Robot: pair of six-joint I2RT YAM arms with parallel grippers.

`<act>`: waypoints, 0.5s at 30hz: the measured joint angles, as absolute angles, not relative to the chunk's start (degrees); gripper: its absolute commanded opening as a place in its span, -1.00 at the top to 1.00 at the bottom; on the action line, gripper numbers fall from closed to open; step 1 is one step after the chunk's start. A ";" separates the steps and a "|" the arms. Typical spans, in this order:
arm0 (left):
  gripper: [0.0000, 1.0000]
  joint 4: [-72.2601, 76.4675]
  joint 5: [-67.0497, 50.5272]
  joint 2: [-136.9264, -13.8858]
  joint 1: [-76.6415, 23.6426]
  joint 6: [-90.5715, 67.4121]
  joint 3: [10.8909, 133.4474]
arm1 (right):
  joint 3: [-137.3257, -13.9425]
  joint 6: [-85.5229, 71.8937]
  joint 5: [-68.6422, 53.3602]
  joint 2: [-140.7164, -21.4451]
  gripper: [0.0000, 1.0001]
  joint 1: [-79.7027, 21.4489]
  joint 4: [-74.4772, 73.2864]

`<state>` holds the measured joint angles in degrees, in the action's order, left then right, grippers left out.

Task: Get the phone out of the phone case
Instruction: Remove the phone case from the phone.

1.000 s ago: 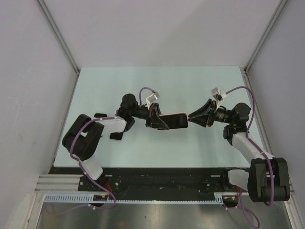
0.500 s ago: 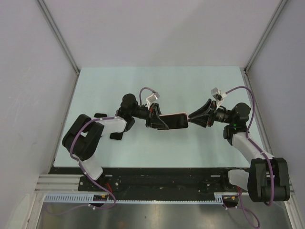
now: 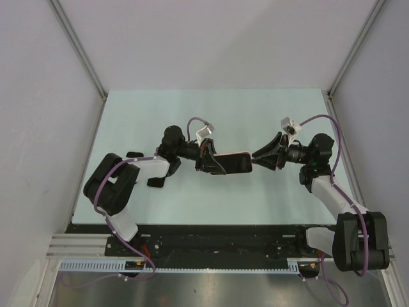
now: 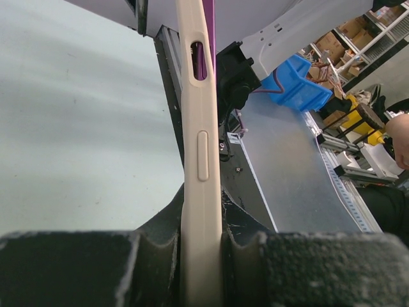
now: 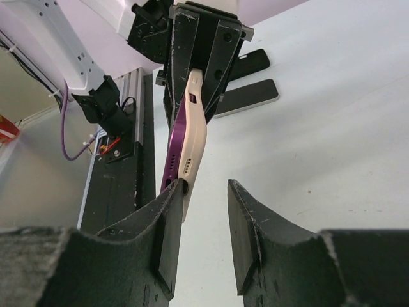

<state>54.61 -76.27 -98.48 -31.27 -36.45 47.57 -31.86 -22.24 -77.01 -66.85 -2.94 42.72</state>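
The phone case [image 4: 201,160] is cream and stands on edge, clamped between my left gripper's [image 4: 201,243] fingers, which are shut on it. The purple phone [image 5: 171,150] sits in the case [image 5: 195,137], and its near end stands a little away from the case. My right gripper [image 5: 206,185] is open at that free end. Its left fingertip [image 5: 179,192] touches the end of the phone and case, and the gap between the fingers holds nothing. From above, the case [image 3: 233,153] hangs over the table between the left gripper [image 3: 214,163] and the right gripper [image 3: 255,158].
Two flat dark phone-like things [image 5: 248,97] [image 5: 252,62] lie on the table behind the left gripper; from above they show by the left arm [image 3: 155,182] [image 3: 134,155]. White walls close in the pale green table [image 3: 211,115] on three sides.
The right gripper has stayed about where it was, at the case's end. The left gripper and the case have stayed still.
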 measured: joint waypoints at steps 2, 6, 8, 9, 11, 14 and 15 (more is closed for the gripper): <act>0.99 54.59 -76.31 -98.48 -31.27 -36.47 47.57 | -32.29 -20.67 -76.97 -66.83 0.24 -3.22 40.60; 0.99 53.93 -76.40 -98.48 -31.27 -36.47 47.57 | -32.56 -17.56 -76.77 -66.54 0.23 -3.46 37.36; 0.99 53.52 -76.60 -98.48 -31.27 -36.47 47.57 | -32.77 -15.66 -76.55 -66.37 0.23 -3.68 35.55; 1.00 53.34 -76.62 -98.48 -31.27 -36.49 47.57 | -32.95 -14.48 -76.42 -66.26 0.24 -3.77 34.39; 0.99 52.97 -76.62 -98.48 -31.27 -36.49 47.57 | -33.45 -12.34 -76.27 -66.06 0.23 -3.92 32.18; 1.00 52.77 -76.64 -98.48 -31.27 -36.49 47.57 | -34.15 -10.13 -76.34 -66.02 0.21 -4.08 29.69; 1.00 52.73 -76.66 -98.48 -31.27 -36.49 47.57 | -34.26 -9.74 -76.36 -66.00 0.20 -4.12 29.23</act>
<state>52.73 -76.66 -98.48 -31.27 -36.49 47.57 -34.26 -9.74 -76.36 -66.00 -4.12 29.23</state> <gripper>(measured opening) 0.194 0.385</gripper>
